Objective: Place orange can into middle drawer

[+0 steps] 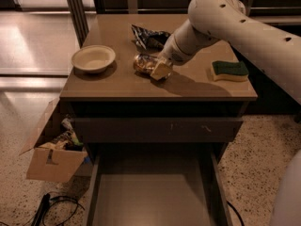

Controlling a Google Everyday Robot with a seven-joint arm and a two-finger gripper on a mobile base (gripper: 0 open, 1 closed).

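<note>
The orange can lies on its side near the middle of the wooden countertop, shiny gold with brown mottling. My gripper is at the can's right end, touching or nearly touching it, with the white arm reaching in from the upper right. The middle drawer is pulled out below the counter, with its plain grey floor showing and nothing in it.
A dark foil snack bag lies just behind the can. A cream bowl sits at the left and a green-and-yellow sponge at the right. The closed drawer front bears scuffs. A cardboard box and cables are on the floor at the left.
</note>
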